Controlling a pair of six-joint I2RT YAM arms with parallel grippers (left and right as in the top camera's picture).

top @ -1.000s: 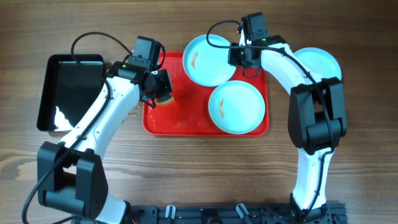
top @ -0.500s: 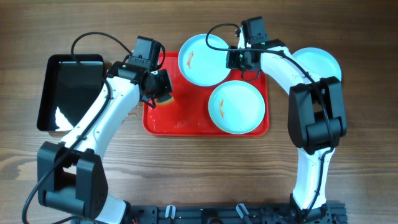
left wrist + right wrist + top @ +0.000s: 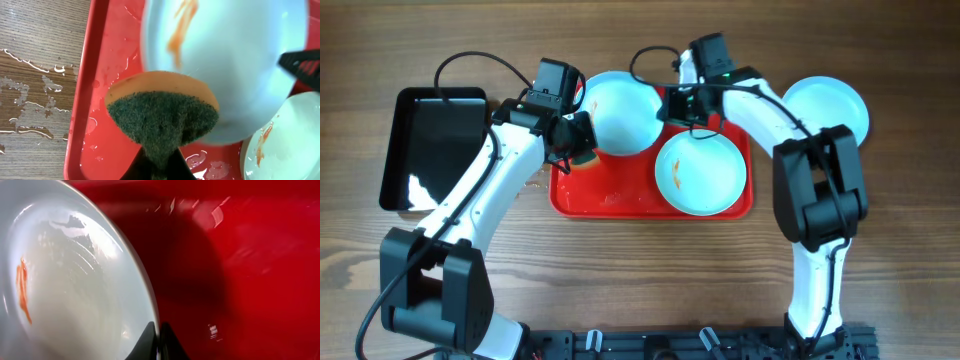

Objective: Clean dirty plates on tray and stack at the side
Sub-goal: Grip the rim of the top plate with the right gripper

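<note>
No legible text, label, brand or number anywhere

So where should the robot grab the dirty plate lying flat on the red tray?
Probably its raised rim on the left, coming down from above with one finger each side. The plate lies flat and is too wide to span, and that side has bare tray beside it.

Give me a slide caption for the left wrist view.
Left gripper pinching a green-faced orange sponge over the wet red tray beside a smeared plate.
</note>
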